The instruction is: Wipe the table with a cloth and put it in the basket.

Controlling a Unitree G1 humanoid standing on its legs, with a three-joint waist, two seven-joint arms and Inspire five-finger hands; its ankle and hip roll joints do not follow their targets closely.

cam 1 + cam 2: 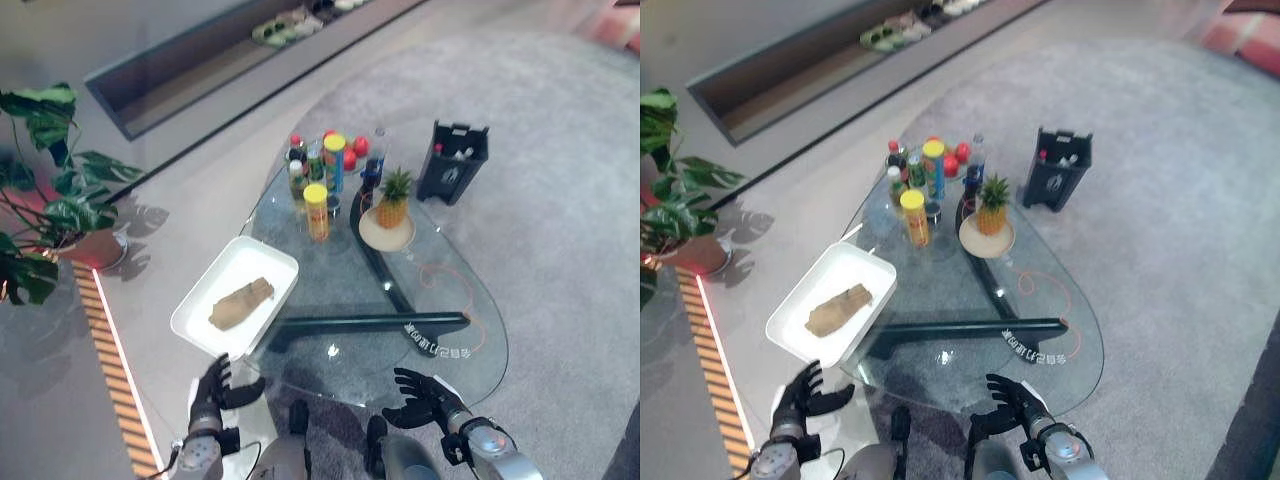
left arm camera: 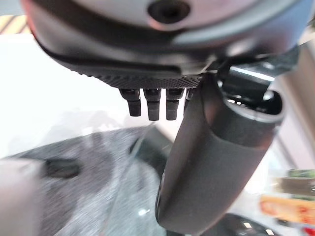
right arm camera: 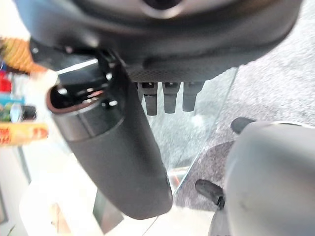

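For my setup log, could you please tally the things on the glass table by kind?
White tray: 1
Cloth: 1, lying in the tray
Pineapple: 1
Plate: 1, under the pineapple
Yellow-lidded containers: 2
Other bottles and red items: cluster too crowded to count
Total countable: 6

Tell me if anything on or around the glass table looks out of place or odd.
Nothing is spilled or tipped. One oddity: the crumpled tan cloth already lies in the white rectangular basket on the rounded triangular glass table, while the left hand and right hand are open and hold nothing.
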